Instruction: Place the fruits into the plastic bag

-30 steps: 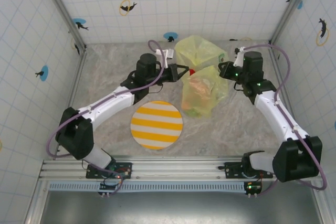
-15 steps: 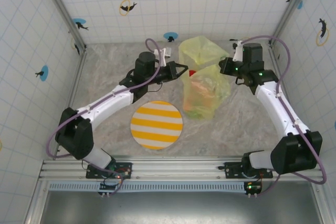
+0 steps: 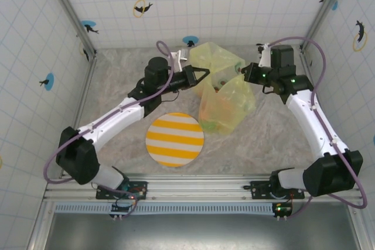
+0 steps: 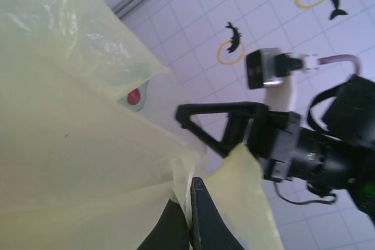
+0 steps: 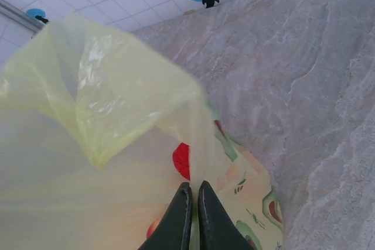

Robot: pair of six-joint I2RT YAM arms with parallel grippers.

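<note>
The yellow-green plastic bag [image 3: 229, 95] hangs between my two grippers, its lower part resting on the marble table. Through its film its printed fruits [image 3: 215, 112] show as a blurred orange and green pattern. My left gripper [image 3: 205, 74] is shut on the bag's left rim. My right gripper [image 3: 241, 70] is shut on the right rim. In the left wrist view my left gripper [image 4: 190, 203] pinches a fold of the bag [image 4: 76, 144], with the right gripper's fingers [image 4: 220, 122] just beyond. In the right wrist view my right gripper [image 5: 192, 194] pinches the film, and a red printed fruit [image 5: 182, 161] shows through it.
A round yellow-and-white striped plate [image 3: 174, 139] lies on the table in front of the bag, between the arms. Tiled walls with dolphin stickers close the table in at the back and both sides. Open marble [image 5: 304, 74] lies to the right of the bag.
Both grippers have risen a little, drawing the bag's rim along. The red spot once seen at the left gripper's tip in the top view is now covered by film.
</note>
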